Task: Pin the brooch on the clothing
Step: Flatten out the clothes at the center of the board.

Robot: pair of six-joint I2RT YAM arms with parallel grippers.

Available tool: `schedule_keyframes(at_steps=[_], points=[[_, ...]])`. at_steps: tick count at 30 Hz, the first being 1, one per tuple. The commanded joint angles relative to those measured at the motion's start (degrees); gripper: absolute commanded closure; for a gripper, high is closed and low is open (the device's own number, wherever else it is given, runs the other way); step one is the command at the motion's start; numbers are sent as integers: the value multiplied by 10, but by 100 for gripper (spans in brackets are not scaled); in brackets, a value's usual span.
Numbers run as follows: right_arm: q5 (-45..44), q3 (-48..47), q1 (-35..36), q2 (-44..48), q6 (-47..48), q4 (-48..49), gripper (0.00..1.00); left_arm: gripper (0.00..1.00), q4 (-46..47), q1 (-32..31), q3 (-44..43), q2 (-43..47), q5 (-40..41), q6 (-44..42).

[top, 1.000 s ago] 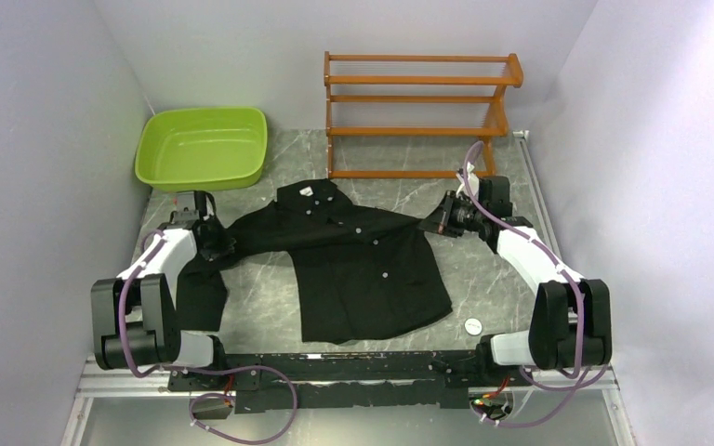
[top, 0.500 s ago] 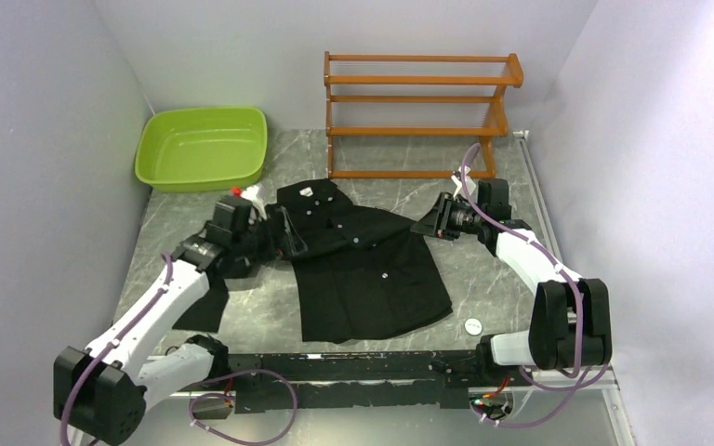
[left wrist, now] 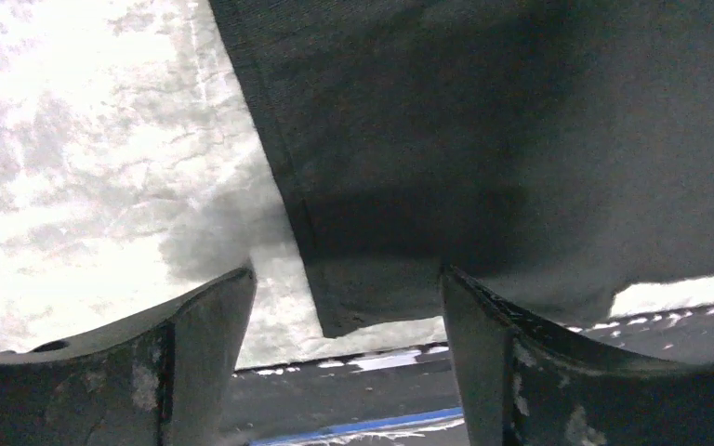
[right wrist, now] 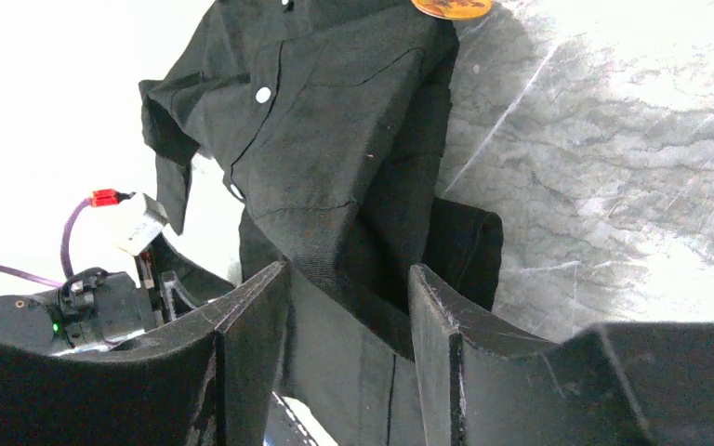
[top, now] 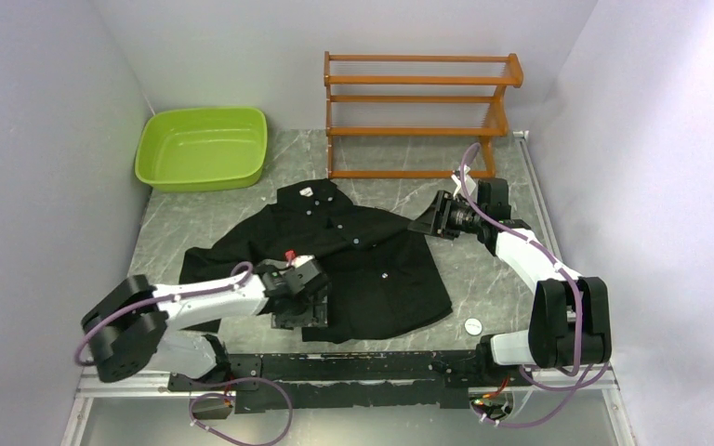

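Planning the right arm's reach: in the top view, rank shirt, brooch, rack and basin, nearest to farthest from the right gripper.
1. Shirt, at the right gripper.
2. Wooden rack, just beyond.
3. Brooch, at the shirt's far edge.
4. Green basin, far left.

- Left arm (top: 195, 295): lies low along the near edge, with the forearm pointing right and the wrist tipped downward.
- Left gripper (left wrist: 344, 288): jaws spread wide.
- Right arm (top: 532, 253): reaches forward, with the forearm angled left.
- Right gripper (right wrist: 349, 279): points left, jaws partly separated.
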State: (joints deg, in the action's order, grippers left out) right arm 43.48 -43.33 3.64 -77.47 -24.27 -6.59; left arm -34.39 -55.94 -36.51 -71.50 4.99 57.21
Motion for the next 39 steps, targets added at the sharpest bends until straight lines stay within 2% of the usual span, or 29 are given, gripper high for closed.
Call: schedule_keyframes(at_steps=[1, 3, 4, 5, 7, 8, 11, 13, 16, 19, 21, 26, 31, 32, 34, 36, 39], points=[[-9, -3, 1, 12, 3, 22, 45, 22, -44, -29, -33, -97, 86, 55], [-14, -7, 1, 17, 9, 13, 42, 30, -52, -38, -43, -132, 97, 58], [-19, -8, 1, 20, 10, 10, 40, 38, -47, -41, -45, -145, 96, 56], [-21, -8, 1, 23, 11, 9, 38, 50, -38, -42, -45, -155, 94, 52], [-24, -8, 1, 28, 11, 11, 34, 88, -35, -44, -42, -164, 97, 51], [-24, -9, 0, 30, 12, 9, 33, 96, -43, -44, -41, -160, 104, 54], [-26, -6, 1, 35, 14, 13, 27, 97, -90, -44, -40, -107, 136, 69], [-24, -2, 0, 37, 13, 19, 25, 97, -142, -45, -44, -38, 163, 81], [-23, 0, 1, 38, 9, 25, 24, 97, -252, -46, -62, 92, 203, 115], [-24, 4, 0, 38, 4, 38, 23, 97, -383, -48, -92, 215, 218, 157], [-26, 8, 1, 34, 1, 47, 22, 97, -433, -54, -115, 278, 217, 186], [-26, 27, 1, 9, 1, 57, 22, 97, -615, -53, -214, 354, 258, 277], [-12, 46, 11, -33, 2, 74, 22, 97, -620, -53, -263, 399, 311, 216], [-16, 46, 17, -42, 9, 71, 22, 93, -620, -53, -273, 401, 317, 206], [-27, 46, 32, -61, 19, 68, 23, 58, -620, -53, -293, 397, 332, 190], [-42, 44, 44, -81, 25, 68, 23, 34, -620, -53, -310, 386, 344, 175], [-61, 34, 64, -115, 34, 68, 26, 16, -620, -52, -338, 360, 356, 155]])
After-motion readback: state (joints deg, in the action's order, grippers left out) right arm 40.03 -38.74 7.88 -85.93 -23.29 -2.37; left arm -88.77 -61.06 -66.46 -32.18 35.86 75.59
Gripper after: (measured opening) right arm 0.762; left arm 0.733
